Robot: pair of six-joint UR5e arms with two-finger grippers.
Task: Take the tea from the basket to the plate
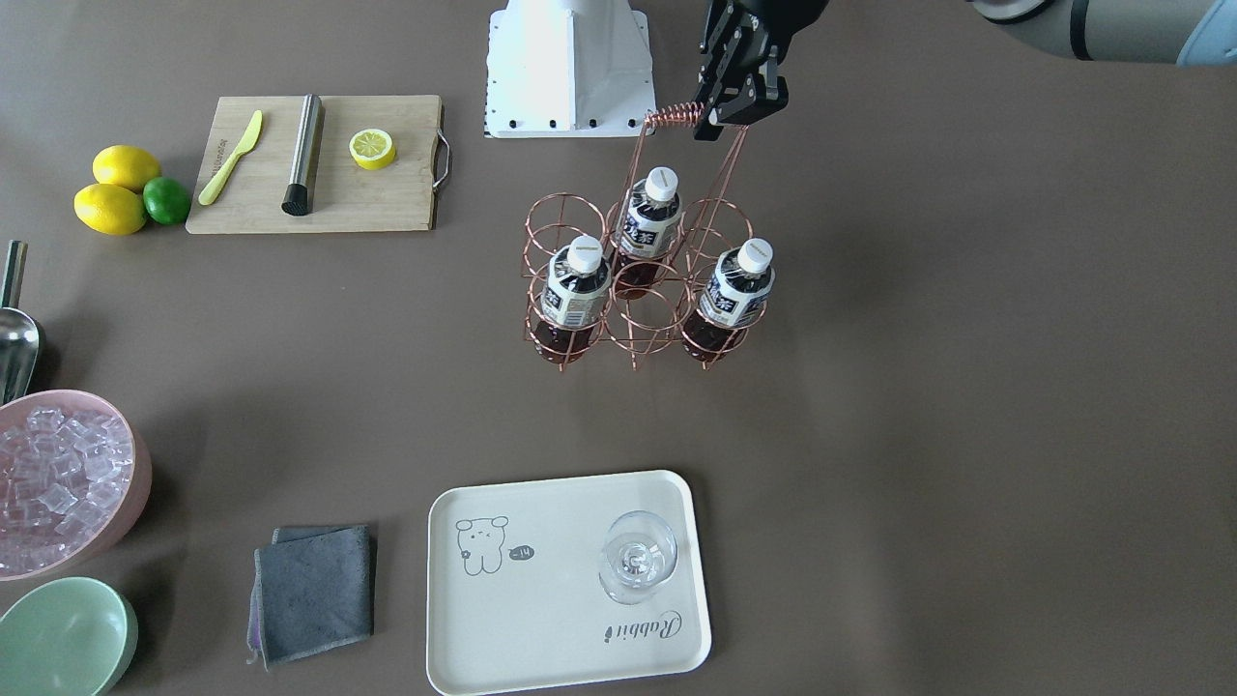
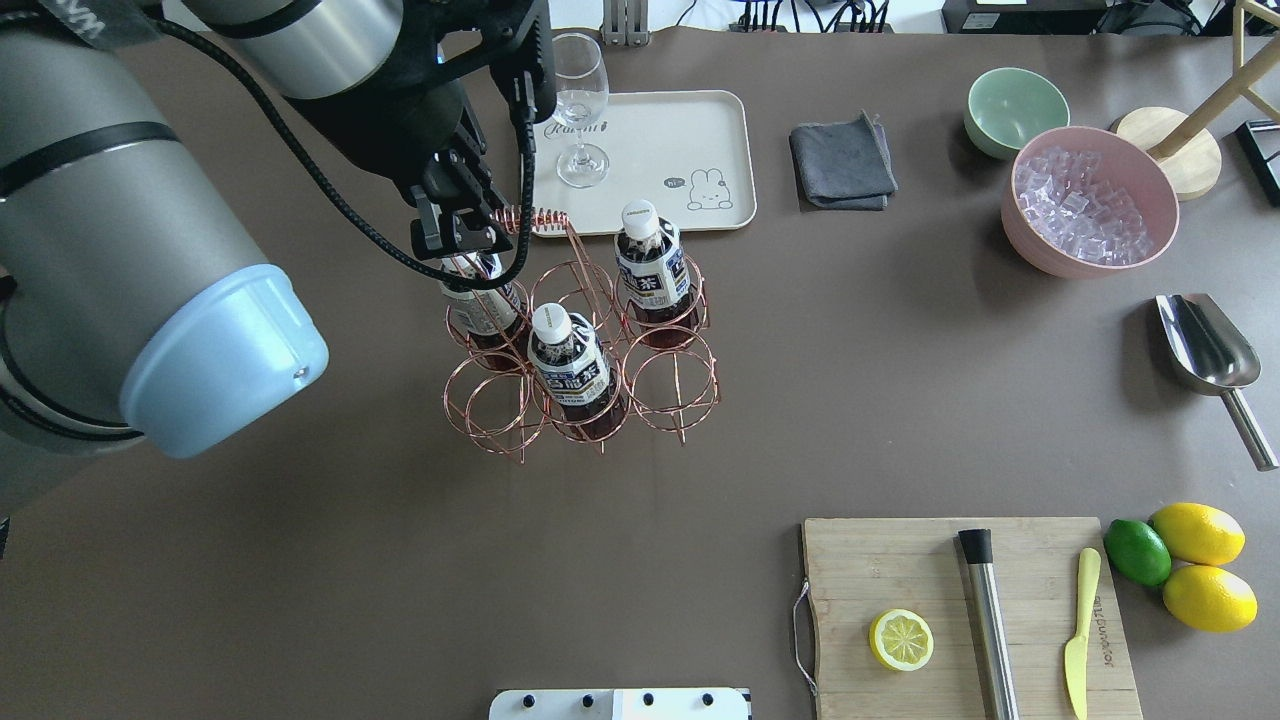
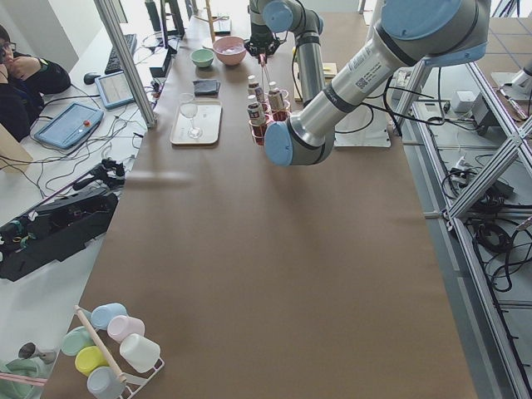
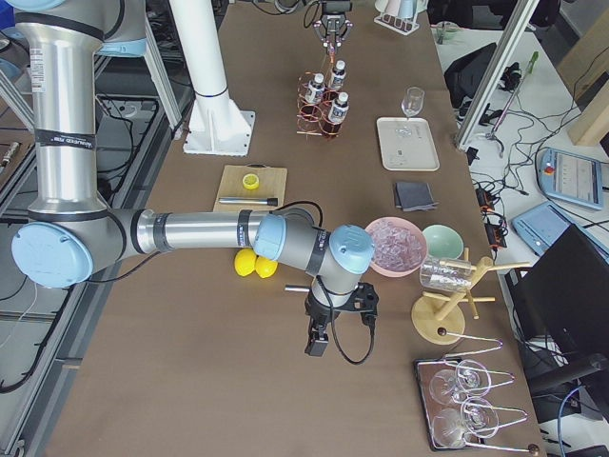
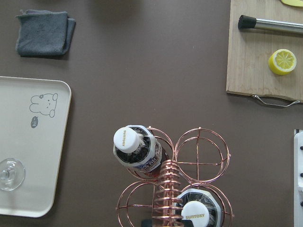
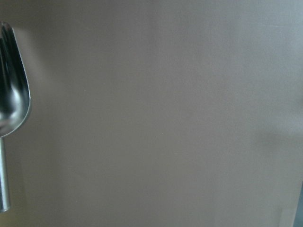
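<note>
My left fingers (image 1: 717,118) grip the coiled handle of the basket (image 1: 638,290), which holds three tea bottles (image 1: 577,290). I cannot tell whether my right fingers (image 4: 315,344) are clenched or released.

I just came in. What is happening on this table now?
The left gripper is closed on the twisted handle of the copper wire basket. All three tea bottles stand in its cells; none is on the cream tray, which holds only a glass. The right gripper hangs far away, near the pink ice bowl.
</note>
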